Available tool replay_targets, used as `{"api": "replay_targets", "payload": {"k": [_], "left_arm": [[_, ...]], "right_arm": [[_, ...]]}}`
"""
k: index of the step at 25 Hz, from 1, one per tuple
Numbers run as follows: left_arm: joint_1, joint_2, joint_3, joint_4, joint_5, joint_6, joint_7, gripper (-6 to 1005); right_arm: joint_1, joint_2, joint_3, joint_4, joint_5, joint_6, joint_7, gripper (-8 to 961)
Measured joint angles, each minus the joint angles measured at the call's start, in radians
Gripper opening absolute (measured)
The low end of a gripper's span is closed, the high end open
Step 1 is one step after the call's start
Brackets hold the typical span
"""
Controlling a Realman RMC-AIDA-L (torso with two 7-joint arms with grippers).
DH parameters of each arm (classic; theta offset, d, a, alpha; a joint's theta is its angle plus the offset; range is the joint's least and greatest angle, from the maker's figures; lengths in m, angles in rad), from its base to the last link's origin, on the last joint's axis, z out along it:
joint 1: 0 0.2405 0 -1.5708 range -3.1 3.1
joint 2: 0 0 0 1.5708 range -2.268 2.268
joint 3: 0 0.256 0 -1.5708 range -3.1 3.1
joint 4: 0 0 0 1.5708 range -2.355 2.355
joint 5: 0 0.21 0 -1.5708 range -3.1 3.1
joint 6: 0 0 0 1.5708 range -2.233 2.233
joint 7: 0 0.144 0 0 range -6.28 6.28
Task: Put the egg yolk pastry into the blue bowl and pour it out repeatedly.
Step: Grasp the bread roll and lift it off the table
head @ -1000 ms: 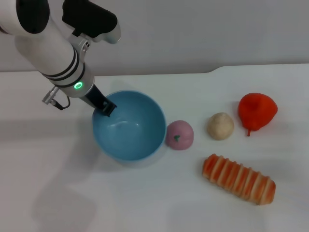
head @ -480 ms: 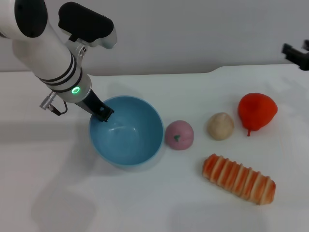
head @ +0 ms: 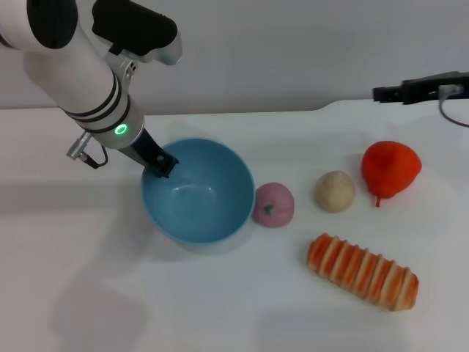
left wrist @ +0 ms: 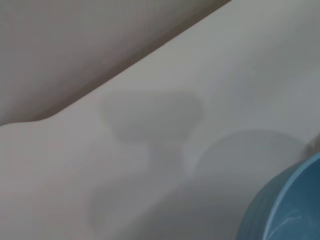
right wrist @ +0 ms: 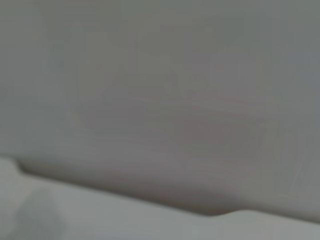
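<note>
1. Task status: the smooth light blue round plastic bowl (head: 198, 191) stands upright on the white table (head: 220, 301) and holds nothing. The small round pale beige egg yolk pastry (head: 335, 191) lies on the table outside the bowl. As judged from this layout, loading the pastry is not yet done, and the pouring follows it.
2. Left hand (head: 158, 165): it is clamped on the bowl's rim at the far left side, one finger inside the wall. The left wrist view shows only a part of the bowl's rim and the bare table.
3. Right hand (head: 388, 93): it hovers at the far right edge of the head view, above the table's rear edge. Whether its fingers are apart or together cannot be told.
4. Pastry position: it lies well apart from the left hand, right of the bowl, between the pink-mauve ball (head: 273, 204) and the red pear-shaped item (head: 390, 169). The right hand is the nearer one, above and behind it.
5. The long orange-striped bread (head: 363, 271) lies in front of the pastry, apart from it.
</note>
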Motion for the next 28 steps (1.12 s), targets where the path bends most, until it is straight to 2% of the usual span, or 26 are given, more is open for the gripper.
{"api": "replay_targets", "payload": {"k": [6,10,15,28], "left_arm": [[-0.001,-0.003,-0.001,0.008,-0.002,0.004,-0.001,-1],[0.001,-0.003,0.001,0.009,-0.003,0.01,-0.003,-1],[0.002,-0.003,0.006,0.009,-0.003,0.012,-0.003,-1],[0.004,-0.005,0.007,0.013,-0.003,0.025,-0.003,0]], "right_arm": [[0.036,0.012,-0.161,0.012,-0.01,-0.035,0.119,612],[0.055,0.022,-0.272,0.067,-0.033,-0.018,0.201,613],[0.055,0.024,-0.292,0.142,-0.051,0.019,0.217,613],[0.055,0.025,-0.294,0.201,-0.055,0.034,0.243,613]]}}
